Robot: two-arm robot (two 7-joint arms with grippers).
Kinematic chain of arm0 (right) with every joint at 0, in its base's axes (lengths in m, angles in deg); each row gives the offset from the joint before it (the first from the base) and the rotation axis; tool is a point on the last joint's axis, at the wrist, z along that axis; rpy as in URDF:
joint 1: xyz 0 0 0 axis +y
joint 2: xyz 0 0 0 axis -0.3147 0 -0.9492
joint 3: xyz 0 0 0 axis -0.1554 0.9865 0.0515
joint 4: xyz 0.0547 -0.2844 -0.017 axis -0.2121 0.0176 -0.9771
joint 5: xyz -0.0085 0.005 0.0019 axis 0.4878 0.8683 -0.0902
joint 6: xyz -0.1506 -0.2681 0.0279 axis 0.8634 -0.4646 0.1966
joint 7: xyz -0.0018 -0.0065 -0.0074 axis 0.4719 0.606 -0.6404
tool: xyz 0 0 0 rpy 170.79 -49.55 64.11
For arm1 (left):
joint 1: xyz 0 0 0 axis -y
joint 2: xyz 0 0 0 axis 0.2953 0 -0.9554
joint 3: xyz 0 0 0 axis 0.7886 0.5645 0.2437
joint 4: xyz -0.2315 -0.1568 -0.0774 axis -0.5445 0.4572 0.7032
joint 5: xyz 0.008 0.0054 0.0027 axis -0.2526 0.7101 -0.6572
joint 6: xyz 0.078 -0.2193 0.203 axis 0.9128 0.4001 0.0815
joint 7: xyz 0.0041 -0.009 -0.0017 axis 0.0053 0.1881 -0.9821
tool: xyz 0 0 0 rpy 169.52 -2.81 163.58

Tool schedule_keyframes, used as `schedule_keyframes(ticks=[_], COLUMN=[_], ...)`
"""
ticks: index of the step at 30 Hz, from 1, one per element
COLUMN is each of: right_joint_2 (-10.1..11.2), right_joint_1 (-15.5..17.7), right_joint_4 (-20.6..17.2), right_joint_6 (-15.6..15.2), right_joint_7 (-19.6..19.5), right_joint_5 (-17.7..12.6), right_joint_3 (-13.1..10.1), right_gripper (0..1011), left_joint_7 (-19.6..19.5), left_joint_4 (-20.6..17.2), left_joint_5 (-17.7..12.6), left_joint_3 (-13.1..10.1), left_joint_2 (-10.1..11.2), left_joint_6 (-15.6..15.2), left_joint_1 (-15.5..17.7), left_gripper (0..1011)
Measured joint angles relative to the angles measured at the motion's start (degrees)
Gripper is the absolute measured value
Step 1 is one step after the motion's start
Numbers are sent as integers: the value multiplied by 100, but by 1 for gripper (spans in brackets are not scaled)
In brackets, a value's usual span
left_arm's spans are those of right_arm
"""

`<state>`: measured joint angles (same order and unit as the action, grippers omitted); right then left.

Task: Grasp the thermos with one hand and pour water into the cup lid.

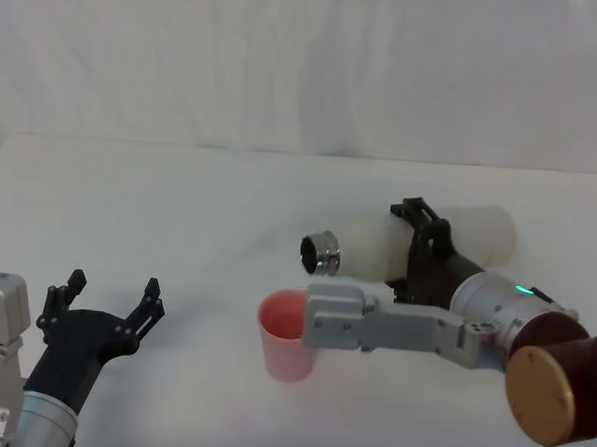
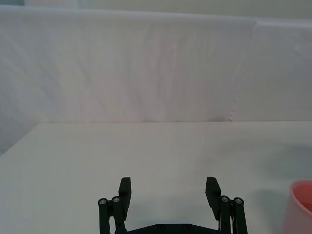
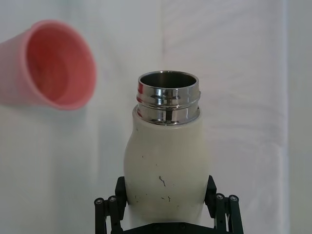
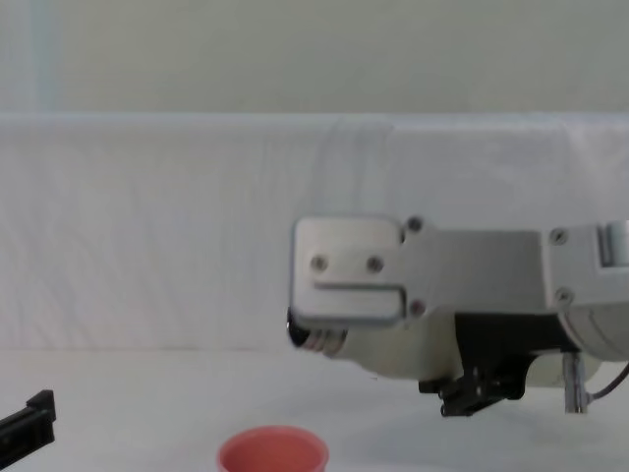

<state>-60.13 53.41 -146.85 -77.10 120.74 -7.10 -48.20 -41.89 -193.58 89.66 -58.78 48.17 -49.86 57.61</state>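
Observation:
The cream-white thermos (image 1: 377, 250) is tipped on its side in the air, its open steel neck (image 1: 322, 253) pointing toward my left, just above and beyond the pink cup lid (image 1: 287, 333). My right gripper (image 1: 423, 250) is shut around the bottle's body. In the right wrist view the thermos (image 3: 165, 156) sits between the black fingers (image 3: 119, 195), with the cup lid (image 3: 53, 66) off to one side of the mouth. The chest view shows the thermos (image 4: 393, 356) above the cup lid (image 4: 273, 452). No water is visible. My left gripper (image 1: 104, 308) rests open and empty at the front left.
A white table (image 1: 179, 207) runs back to a white cloth backdrop (image 1: 307, 64). The right arm's grey link (image 1: 373, 328) passes just beside the cup lid. The cup lid's rim (image 2: 302, 197) shows at the edge of the left wrist view.

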Motion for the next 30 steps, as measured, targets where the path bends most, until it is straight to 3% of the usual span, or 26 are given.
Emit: schedule_keyframes(ticks=[5,12,19,28,30], right_joint_2=[-71,-317,-831,-1273,-1314], right_joint_1=[223,597,889,909,896], right_joint_4=[-88,-85,124,494,548], right_joint_6=[40,244,639,958,980], right_joint_7=[-296,-893,-1453,-1572,-1565], right_joint_5=[-479,-1475,-2741,-3953,-4110], right_joint_3=[-331,-943,-1587,-2019,-2069], right_gripper=[957,957,957,957,957], left_joint_7=[0,0,0,0,0], left_joint_4=[0,0,0,0,0], left_joint_5=[0,0,0,0,0], left_joint_3=[0,0,0,0,0], left_joint_2=[0,0,0,0,0], left_joint_6=[0,0,0,0,0], left_joint_1=[0,0,0,0,0], left_gripper=[1001,1001,1001,1001,1001])
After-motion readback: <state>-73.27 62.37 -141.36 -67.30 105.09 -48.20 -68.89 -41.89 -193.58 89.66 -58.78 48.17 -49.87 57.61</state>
